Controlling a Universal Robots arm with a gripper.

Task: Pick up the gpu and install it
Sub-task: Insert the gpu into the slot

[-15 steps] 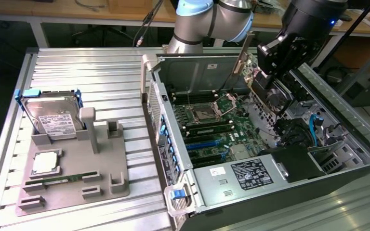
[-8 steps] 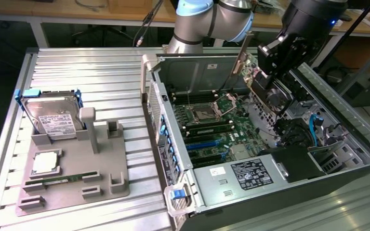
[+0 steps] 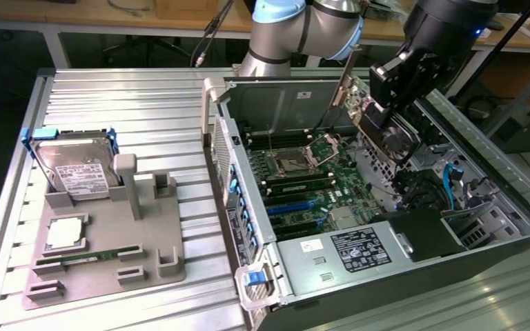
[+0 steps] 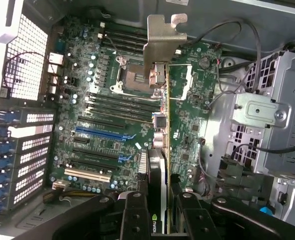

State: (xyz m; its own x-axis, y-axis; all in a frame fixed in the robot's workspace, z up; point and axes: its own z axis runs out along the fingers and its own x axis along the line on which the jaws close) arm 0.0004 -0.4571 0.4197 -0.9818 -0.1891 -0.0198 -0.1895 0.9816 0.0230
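Note:
My gripper (image 3: 382, 114) is shut on the gpu (image 3: 366, 117) and holds it on edge above the open computer case (image 3: 246, 207), over the far right part of the motherboard (image 3: 297, 179). In the wrist view the gpu (image 4: 157, 165) runs edge-on away from my gripper (image 4: 158, 207). Its silver end bracket (image 4: 162, 40) hangs over the CPU socket area, and a black finger (image 4: 135, 212) presses on either side of it. The card is clear of the board and touches no slot.
Expansion slots (image 4: 100, 134), one of them blue, lie on the board off to one side of the card. A drive cage (image 4: 260, 115) and cables flank the other side. Left of the case, a grey fixture (image 3: 145, 262) carries a hard drive (image 3: 76, 169), a processor (image 3: 65, 233) and a memory stick (image 3: 90, 256).

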